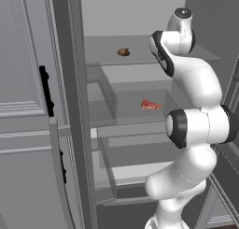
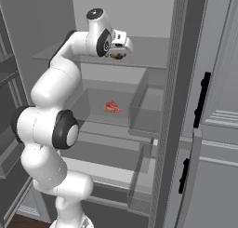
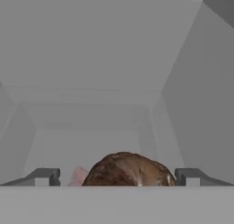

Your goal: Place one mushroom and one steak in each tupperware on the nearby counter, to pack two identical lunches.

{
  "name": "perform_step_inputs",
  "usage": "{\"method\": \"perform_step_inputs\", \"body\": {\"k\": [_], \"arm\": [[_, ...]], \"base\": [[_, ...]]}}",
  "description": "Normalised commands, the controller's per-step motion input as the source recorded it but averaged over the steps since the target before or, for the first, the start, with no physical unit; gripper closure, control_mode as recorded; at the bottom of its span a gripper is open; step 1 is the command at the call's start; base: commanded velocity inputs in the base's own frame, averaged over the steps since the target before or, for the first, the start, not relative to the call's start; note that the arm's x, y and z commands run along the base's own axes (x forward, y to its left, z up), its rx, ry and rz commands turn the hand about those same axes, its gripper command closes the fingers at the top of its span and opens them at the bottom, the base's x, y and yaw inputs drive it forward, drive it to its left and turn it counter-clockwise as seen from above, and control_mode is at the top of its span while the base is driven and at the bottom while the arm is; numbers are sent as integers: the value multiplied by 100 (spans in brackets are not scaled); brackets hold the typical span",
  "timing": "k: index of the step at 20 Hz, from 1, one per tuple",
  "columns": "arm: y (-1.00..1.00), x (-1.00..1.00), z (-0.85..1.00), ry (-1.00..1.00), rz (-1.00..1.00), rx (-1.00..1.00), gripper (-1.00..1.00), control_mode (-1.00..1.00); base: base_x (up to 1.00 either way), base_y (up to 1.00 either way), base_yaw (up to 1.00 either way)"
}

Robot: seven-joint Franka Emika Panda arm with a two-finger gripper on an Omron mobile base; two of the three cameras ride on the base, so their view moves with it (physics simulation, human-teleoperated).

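Observation:
A small brown mushroom (image 1: 123,52) lies on the upper shelf of an open fridge. My gripper (image 2: 119,49) hangs right at the mushroom (image 2: 117,56), jaws open. In the hand view the mushroom (image 3: 129,170) sits low between the two dark fingertips (image 3: 45,176), with a gap on the left only. A red marbled steak (image 1: 150,105) rests on the shelf below, also seen as the steak (image 2: 111,106) and as a pink sliver of steak (image 3: 78,176) beside the mushroom. The tupperware and the counter are out of view.
The fridge door (image 1: 28,106) with its black handle (image 1: 45,90) stands open on the left; another door (image 2: 214,129) is on the right in the right base view. A clear bin wall (image 2: 146,103) borders the steak's shelf. More shelves and drawers lie below.

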Motion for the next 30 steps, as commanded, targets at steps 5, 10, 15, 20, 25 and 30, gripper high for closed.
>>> {"method": "perform_step_inputs", "body": {"k": [5, 10, 15, 20, 25, 30], "arm": [[0, 0, -10, 6, 0, 1, 100, -100], [0, 0, -5, 4, 0, 2, 100, -100], [10, -16, 0, -2, 0, 0, 100, -100], [57, -69, -2, -21, 0, -4, 100, -100], [75, -98, 0, -15, 0, -2, 100, -100], [50, -100, 0, -3, 0, 0, 100, -100]], "base": [[0, 0, 0], [0, 0, 0], [0, 0, 0], [0, 0, 0], [0, 0, 0], [0, 0, 0]]}}
